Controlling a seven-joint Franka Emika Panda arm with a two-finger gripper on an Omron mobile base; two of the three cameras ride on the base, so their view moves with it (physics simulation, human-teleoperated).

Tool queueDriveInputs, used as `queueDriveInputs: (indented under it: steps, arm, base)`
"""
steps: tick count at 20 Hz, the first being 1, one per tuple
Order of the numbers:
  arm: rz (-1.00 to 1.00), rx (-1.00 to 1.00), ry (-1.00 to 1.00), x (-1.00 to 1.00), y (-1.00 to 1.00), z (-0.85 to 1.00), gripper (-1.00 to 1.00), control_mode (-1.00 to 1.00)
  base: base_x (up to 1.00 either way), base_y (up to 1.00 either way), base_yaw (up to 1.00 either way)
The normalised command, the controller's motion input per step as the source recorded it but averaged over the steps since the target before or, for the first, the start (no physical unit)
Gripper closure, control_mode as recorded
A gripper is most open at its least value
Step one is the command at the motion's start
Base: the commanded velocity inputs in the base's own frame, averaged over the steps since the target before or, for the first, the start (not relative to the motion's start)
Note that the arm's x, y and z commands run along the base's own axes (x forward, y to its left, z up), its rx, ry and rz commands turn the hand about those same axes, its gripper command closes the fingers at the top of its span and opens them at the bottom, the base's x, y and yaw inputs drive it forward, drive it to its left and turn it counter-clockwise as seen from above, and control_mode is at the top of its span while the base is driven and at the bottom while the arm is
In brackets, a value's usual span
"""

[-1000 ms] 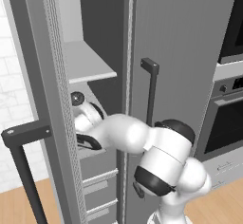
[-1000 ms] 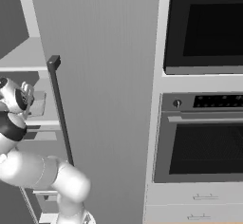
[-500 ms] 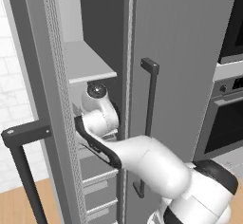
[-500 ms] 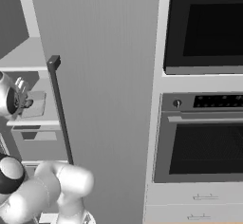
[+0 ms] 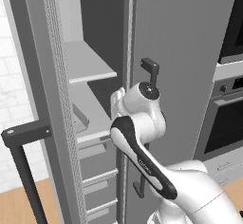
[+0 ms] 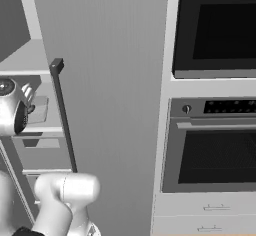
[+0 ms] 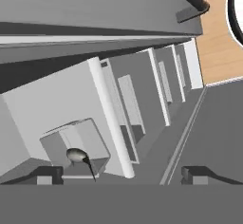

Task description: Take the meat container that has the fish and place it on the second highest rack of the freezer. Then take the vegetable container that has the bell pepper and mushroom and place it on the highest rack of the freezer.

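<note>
One freezer (image 5: 185, 52), its door (image 5: 45, 104) open. Two shelves (image 5: 88, 61) inside, with three drawers (image 5: 97, 159) below them. One container (image 7: 78, 144) on the lower shelf, holding one fish (image 7: 76, 155). Two black bar handles (image 6: 62, 115). One microwave (image 6: 217, 25) above one oven (image 6: 215, 145), and two cabinet drawers (image 6: 210, 215) beneath the oven.

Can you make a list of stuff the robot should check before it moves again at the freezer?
1. Freezer door open: ok, shelves show inside.
2. Container sits on a shelf: ok, it rests there in the hand view.
3. Fish in the container: ok, a dark grey shape lies in it.
4. End effector let go: ok, tips wide apart, nothing between.
5. Which rack it is: cannot tell for sure.
</note>
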Motion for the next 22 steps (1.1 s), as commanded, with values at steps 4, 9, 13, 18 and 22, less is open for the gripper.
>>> queueDriveInputs:
  steps: [4, 9, 13, 18, 22]
  arm:
    - [0.0, 0.01, 0.13, -0.47, -0.61, 1.0, -1.0, -1.0]
    - [0.15, -0.12, 0.09, -0.27, -0.51, 0.78, -1.0, -1.0]
    - [0.35, -0.36, 0.02, -0.31, -0.56, 0.3, -1.0, -1.0]
    - [0.48, -0.44, 0.0, -0.42, -0.59, 0.05, -1.0, -1.0]
    - [0.62, -0.34, 0.0, -0.37, -0.61, -0.21, -1.0, -1.0]
  base:
    - [0.0, 0.0, 0.0]
    - [0.0, 0.0, 0.0]
    - [0.0, 0.0, 0.0]
    - [0.0, 0.0, 0.0]
    - [0.0, 0.0, 0.0]
